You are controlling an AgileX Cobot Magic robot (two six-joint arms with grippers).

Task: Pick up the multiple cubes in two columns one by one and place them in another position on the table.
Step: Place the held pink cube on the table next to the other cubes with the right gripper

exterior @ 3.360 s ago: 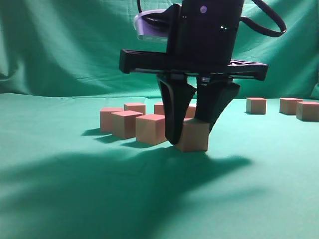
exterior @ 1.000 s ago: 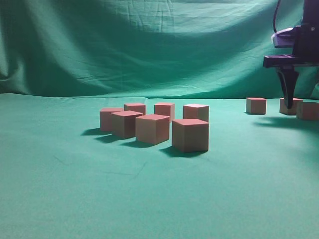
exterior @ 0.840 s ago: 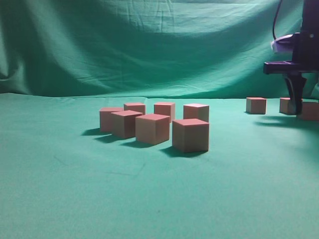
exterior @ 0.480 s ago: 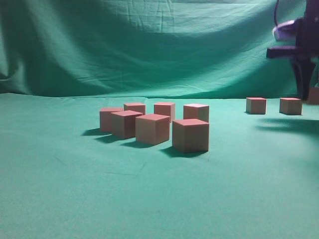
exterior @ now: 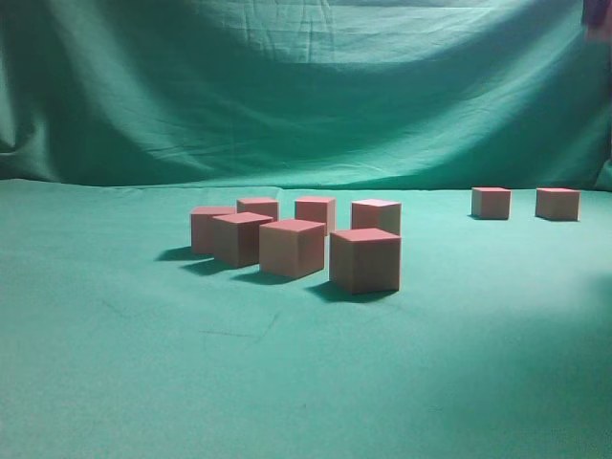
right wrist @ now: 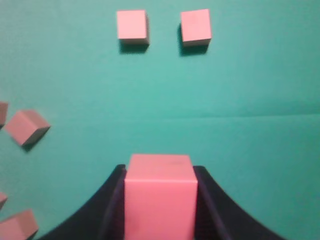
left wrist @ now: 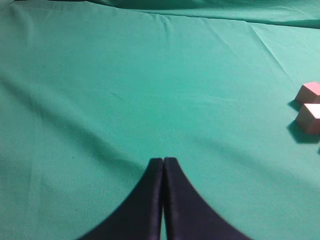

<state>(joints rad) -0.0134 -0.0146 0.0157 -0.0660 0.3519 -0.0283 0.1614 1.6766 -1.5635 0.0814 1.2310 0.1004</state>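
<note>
A: A green cloth backdrop point(exterior: 287, 86) hangs behind the table point(exterior: 306, 382), itself covered in slightly wrinkled green cloth. What sits on it?

B: Seven cubes point(exterior: 364, 259) cluster near the middle in the exterior view, in two rough columns slanting from near right to far left. The nearest and largest in frame stands at the right front, with another cube point(exterior: 292, 247) just to its left. Two more cubes point(exterior: 491, 202) stand well apart from that group, far right, side by side with a gap between them.

A: And the arms?

B: The right gripper point(right wrist: 159, 200) is clamped on one cube point(right wrist: 159, 197), its dark fingers point(right wrist: 112, 200) pressed against the cube's left and right sides. In the right wrist view it hangs above the table, with the far pair of cubes point(right wrist: 132, 25) beyond it and parts of the cluster at the left edge. The exterior view catches only a dark sliver at the top right corner.

A: The left one?

B: The left gripper point(left wrist: 163, 172) has its fingers pressed together with nothing between them, over bare cloth. Two cubes point(left wrist: 310, 117) show at the right edge of the left wrist view.
</note>
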